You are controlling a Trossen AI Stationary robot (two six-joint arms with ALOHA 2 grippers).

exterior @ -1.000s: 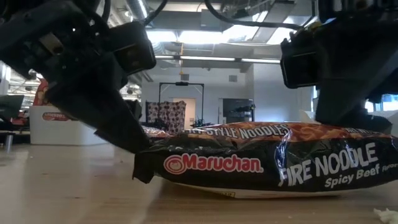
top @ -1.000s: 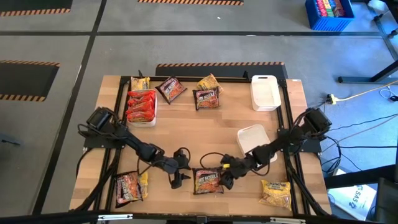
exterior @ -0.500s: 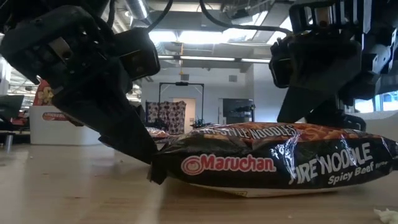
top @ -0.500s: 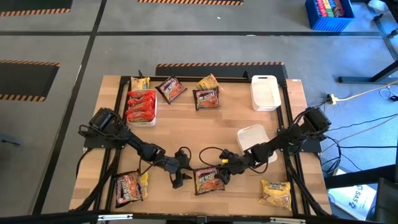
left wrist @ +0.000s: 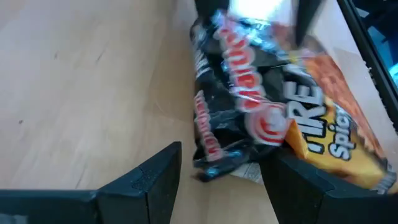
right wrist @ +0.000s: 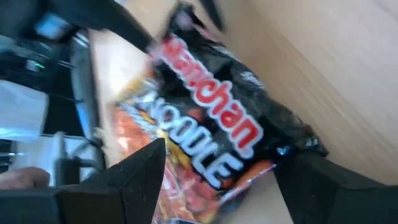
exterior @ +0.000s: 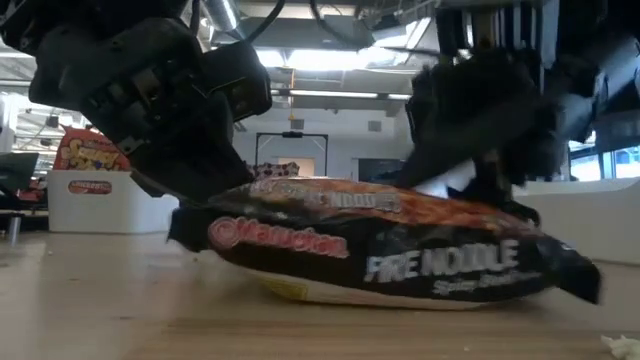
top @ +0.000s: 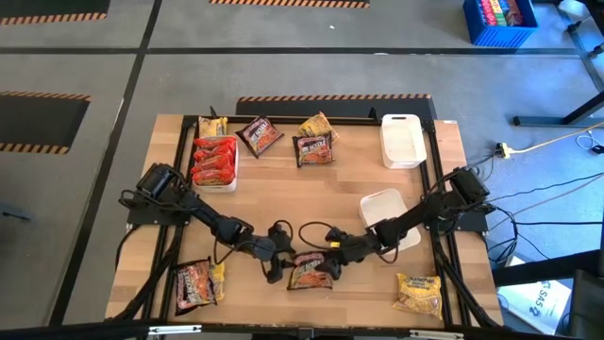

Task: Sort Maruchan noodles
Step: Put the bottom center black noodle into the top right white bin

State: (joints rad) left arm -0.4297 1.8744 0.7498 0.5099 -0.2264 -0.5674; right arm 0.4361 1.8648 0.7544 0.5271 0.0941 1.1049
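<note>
Black crinkly plastic fills the low view: the Fire Noodle packet (exterior: pixel 390 265) now lies tipped, one end raised off the counter (top: pixel 330 189), where half a second ago it sat flatter and further right. In the high view it has slid left along the lower middle of the counter (top: pixel 309 272), pushed by the right gripper (top: pixel 332 265), which has advanced from the right and sits at the packet's right edge. The left gripper (top: pixel 274 268) waits at the packet's left edge, barely shifted. Both grippers are spread; in each wrist view the packet lies between the fingers (left wrist: pixel 149 180) (right wrist: pixel 140 174), with no pinch visible yet.

This looks like a hand-over or a joint squaring-up: the packet is being fed toward the left arm. Other dark packets (top: pixel 313 148) sit at the upper middle, red ones fill a tray (top: pixel 215 161) at upper left, and two white trays (top: pixel 401 140) stand empty at right. The packet is not yet sorted; next likely comes a closing grip.
</note>
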